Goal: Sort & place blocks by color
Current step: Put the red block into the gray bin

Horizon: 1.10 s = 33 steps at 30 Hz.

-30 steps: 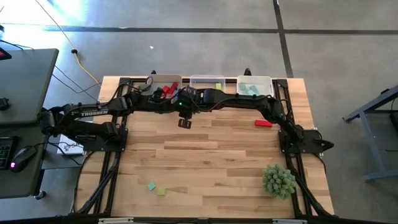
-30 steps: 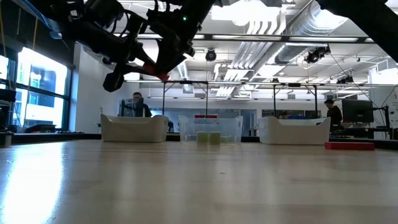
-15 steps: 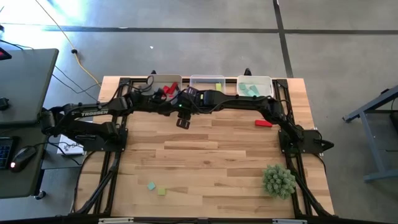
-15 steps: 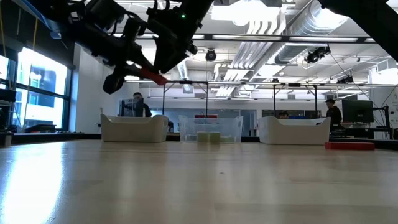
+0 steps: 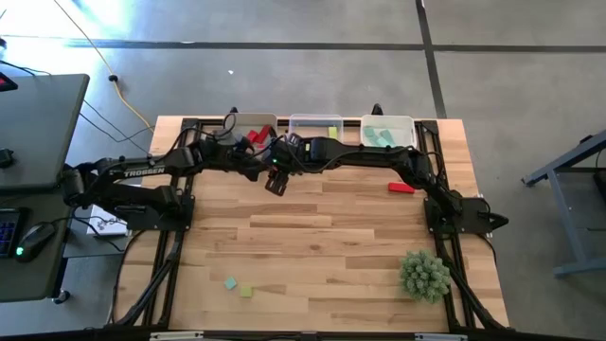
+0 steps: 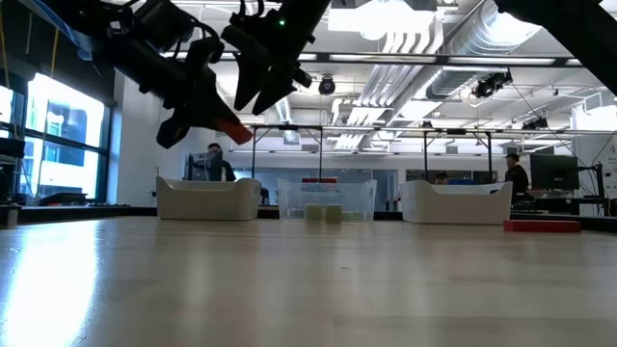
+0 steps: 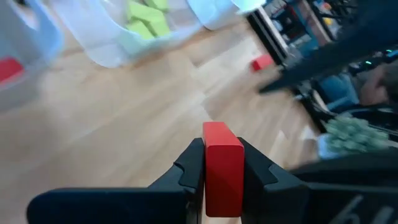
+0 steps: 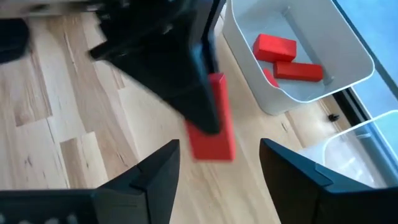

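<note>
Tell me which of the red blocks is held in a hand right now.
The red block clamped in the left hand, up in the air. The others lie in the white bin or on the table.

Red block (image 7: 222,163) in black left gripper (image 7: 222,167) — pale wood table (image 5: 322,246), spiky green ball (image 5: 423,274)

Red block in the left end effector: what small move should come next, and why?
Probably carry the red block over the bin with red blocks before letting go. The left end effector clamps it above bare table, and the right end effector stands open, clear of it.
</note>
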Available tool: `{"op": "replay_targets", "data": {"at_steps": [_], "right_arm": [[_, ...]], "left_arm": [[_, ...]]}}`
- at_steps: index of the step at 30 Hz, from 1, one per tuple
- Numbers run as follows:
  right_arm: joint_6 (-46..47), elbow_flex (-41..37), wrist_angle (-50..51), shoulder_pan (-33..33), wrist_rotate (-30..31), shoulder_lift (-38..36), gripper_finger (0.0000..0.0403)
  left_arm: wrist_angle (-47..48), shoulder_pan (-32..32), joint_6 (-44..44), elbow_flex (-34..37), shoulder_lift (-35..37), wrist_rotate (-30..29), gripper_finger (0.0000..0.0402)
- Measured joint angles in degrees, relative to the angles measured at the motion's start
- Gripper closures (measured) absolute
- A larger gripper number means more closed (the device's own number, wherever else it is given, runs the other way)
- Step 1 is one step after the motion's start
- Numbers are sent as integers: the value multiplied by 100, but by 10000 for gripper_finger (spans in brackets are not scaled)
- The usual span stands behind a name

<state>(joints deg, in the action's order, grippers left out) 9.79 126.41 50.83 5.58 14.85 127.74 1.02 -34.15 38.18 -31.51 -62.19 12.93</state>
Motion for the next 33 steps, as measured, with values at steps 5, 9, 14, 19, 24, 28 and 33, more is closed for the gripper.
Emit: {"op": "replay_targets", "data": {"at_steps": [5,9,14,19,24,28,33], "right_arm": [[80,0,11,0,-4,2,194],[74,0,11,0,0,2,194],[-1,0,-24,78,-6,4,194],[-243,0,-174,256,4,7,194],[-424,0,-222,448,-44,9,194],[-530,-2,-221,588,-216,9,194],[-530,-2,-221,721,-318,9,194]], "left_arm": [[90,-517,-446,-2,0,-75,366],[82,-1017,-904,-2,0,-178,366],[67,-1551,-1660,-4,-47,-476,366],[45,-1998,-2343,-9,-293,-537,366],[20,-2289,-2532,-9,-671,-590,362],[-184,-2396,-2499,-9,-872,-592,348],[-358,-2457,-2532,-9,-916,-590,319]]}}
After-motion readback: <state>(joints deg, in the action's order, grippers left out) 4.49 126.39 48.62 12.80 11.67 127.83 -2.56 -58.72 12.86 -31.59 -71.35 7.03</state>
